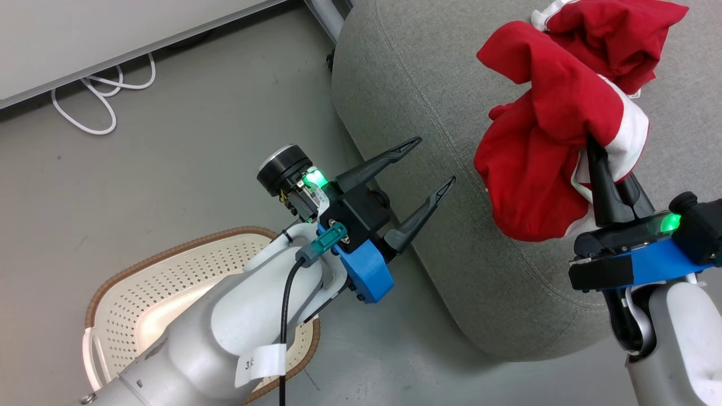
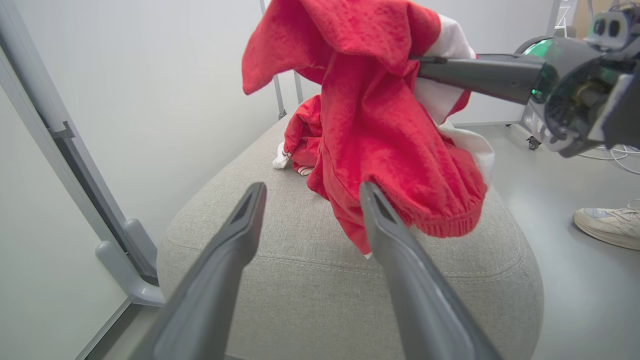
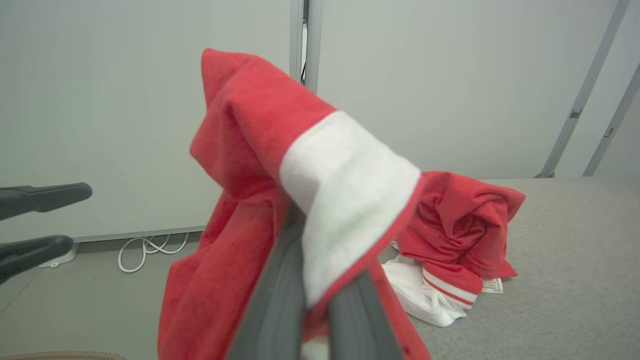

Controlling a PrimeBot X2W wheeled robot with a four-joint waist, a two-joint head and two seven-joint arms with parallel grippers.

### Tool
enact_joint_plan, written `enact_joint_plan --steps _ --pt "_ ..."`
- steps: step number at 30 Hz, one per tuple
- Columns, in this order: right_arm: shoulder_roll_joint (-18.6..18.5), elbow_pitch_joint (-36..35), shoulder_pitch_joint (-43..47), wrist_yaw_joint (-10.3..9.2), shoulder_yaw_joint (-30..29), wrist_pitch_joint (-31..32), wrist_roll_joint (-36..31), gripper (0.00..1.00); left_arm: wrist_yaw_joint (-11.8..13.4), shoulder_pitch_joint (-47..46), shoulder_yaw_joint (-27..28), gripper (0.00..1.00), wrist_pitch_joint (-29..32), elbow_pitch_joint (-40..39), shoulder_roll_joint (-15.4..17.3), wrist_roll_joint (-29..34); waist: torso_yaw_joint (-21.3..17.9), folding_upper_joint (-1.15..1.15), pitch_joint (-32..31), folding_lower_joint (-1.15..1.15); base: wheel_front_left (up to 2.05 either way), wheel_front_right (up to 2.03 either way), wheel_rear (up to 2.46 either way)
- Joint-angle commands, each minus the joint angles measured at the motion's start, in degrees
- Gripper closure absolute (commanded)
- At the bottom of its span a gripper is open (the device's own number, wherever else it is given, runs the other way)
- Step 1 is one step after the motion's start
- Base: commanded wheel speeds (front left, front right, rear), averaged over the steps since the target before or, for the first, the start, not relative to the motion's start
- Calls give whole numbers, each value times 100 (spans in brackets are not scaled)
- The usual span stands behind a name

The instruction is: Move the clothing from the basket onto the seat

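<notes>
Nearest, low on the left, the cream basket (image 1: 163,282) sits on the grey floor (image 1: 197,141) under the robot's left forearm; what shows of its inside holds no cloth. Just beyond, the left jaws stand wide apart with nothing between them, pointing at the front edge of the grey seat (image 1: 428,73), probably idle because the other arm does the carrying. To the right, the right jaws are pressed together on a fold of white trim. The red clothing (image 1: 541,141) hangs bunched from them, draped over and around their tips, raised above the seat's rounded edge. Whether its lowest hem touches the cushion I cannot tell. Farther back, a second red garment (image 1: 615,39) lies crumpled on the seat
</notes>
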Motion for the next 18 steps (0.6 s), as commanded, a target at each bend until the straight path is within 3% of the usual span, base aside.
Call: enact_joint_plan --steps 1,9,18 --pt "26 -32 4 1 -11 -21 -40 100 -10 44 4 0 -17 -10 23 -6 1 0 1 0 0 0 0" --pt "-150 -185 -402 1 -73 -21 -85 100 -8 -64 52 0 -17 -72 63 60 67 0 183 0 0 0 0" --pt "-593 -487 -1648 1 -529 -21 -239 100 -9 -486 1 0 119 -233 255 207 138 0 970 0 0 0 0"
